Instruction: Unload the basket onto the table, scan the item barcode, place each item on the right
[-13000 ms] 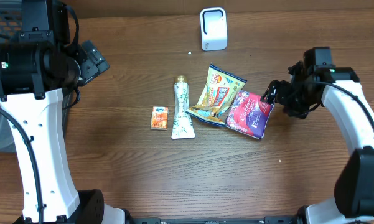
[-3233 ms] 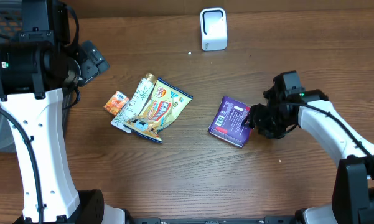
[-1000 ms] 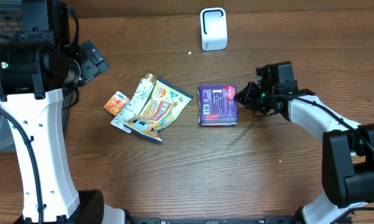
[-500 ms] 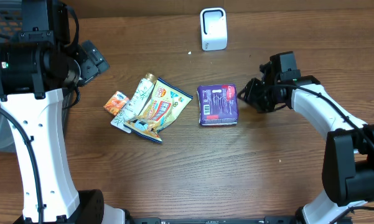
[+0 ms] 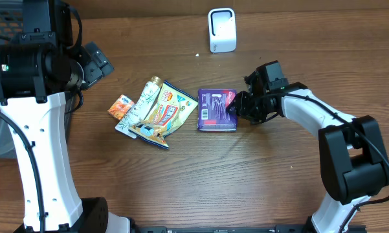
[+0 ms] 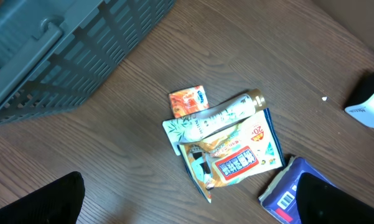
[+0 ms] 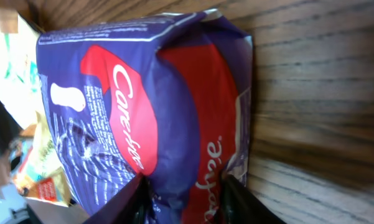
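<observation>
The purple Carefree package [image 5: 217, 110] is seen lying flat on the wooden tabletop [image 5: 181, 188], near the middle and in front of the white scanner [image 5: 222, 29], from which it is kept well apart. A white barcode label is shown on its upper face near the left edge in the overhead view. The right hand [image 5: 236, 109] is placed at the package's right edge, in contact with it. In the right wrist view the package [image 7: 124, 106] fills most of the picture, and its near end is found between the two dark fingers [image 7: 140, 199], which are held partly apart; whether the package is pinched or only touched cannot be told. To the left of the package, just beside it, a yellow snack bag [image 5: 167, 115] is laid, with a pale tube [image 5: 140, 109] resting partly under it and a small orange sachet [image 5: 121, 105] at the tube's far side. The left hand [image 6: 193, 208] is held high over this cluster, its fingers spread wide with nothing between them. A grey-blue basket [image 6: 56, 50] is shown at the tabletop's edge in the left wrist view.
</observation>
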Motion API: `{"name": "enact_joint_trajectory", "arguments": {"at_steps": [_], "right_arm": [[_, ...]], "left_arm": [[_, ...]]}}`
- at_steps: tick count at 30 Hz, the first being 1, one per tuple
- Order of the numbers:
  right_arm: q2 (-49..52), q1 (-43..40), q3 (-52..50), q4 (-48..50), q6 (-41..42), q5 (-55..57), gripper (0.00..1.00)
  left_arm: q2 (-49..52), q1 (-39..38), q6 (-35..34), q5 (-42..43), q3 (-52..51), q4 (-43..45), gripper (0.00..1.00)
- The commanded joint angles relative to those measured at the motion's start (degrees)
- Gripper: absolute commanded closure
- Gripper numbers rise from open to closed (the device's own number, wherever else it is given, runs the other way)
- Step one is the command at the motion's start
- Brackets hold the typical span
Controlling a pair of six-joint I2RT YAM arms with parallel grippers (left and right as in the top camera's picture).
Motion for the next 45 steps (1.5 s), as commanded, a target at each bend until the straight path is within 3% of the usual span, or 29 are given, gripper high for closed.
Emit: {"name": "enact_joint_trajectory", "arguments": {"at_steps": [1,5,19,30,35,45], "right_arm": [[1.86,0.15,-0.72,0.28,-0.28,0.72,0.75],[1.84,-1.4,-0.5,0.68,-0.28,0.66,0.96],[1.81,-2.91,3.85,0.42,-0.72,-5.81,0.96],[1.03,-2.91,6.14,-1.01,-6.86,-8.76,0.96],[-1.01,-2.91,6.14,1.11,-11.17,-9.88,0.96],[-4.74,-4.81,8.28,6.27,-10.32,-9.84,0.96]], "left_arm": [[0.44,0.0,1.14,0.22,0.15,-0.09,0.01],[0.44,0.0,1.11,0.22,0.15,-0.09,0.0],[0.44,0.0,1.11,0.22,0.15,-0.09,0.0],[0.44,0.0,1.11,0.22,0.15,-0.09,0.0],[0.44,0.0,1.11,0.22,0.15,-0.09,0.0],[0.44,0.0,1.11,0.22,0.15,-0.09,0.0]]}}
